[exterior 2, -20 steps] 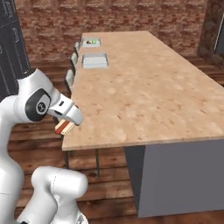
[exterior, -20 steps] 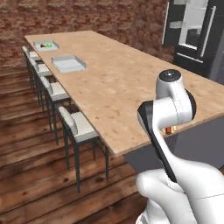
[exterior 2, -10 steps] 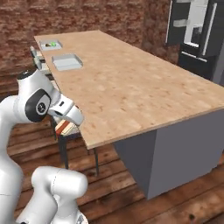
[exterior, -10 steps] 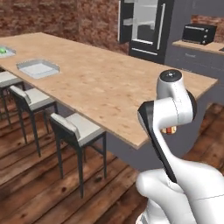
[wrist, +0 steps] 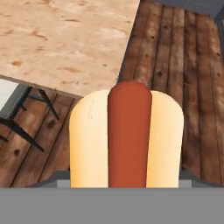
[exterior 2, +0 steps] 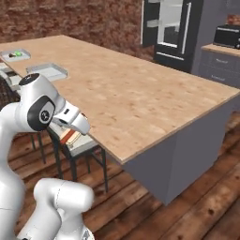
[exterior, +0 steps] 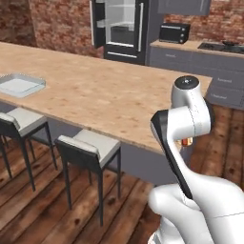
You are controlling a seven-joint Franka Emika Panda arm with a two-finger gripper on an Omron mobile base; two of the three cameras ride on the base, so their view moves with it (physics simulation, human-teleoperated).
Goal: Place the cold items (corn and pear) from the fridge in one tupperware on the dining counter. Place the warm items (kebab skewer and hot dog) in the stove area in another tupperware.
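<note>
My gripper is shut on the hot dog, a tan bun with a red sausage that hides the fingertips in the hand view. The hot dog hangs below the edge of the dining counter, above a stool. It also peeks out behind the arm as the hot dog. An empty tupperware lies on the counter's left side. A farther tupperware holds the green corn. The fridge stands open at the back. The kebab skewer is out of view.
Dark stools with pale cushions line the counter's near side over a wood floor. A microwave and a stove top sit on grey cabinets to the right of the fridge.
The base has turned, so the whole scene has swung: the fridge and kitchen cabinets have come into view. The arm holds the same pose with the hot dog still gripped.
</note>
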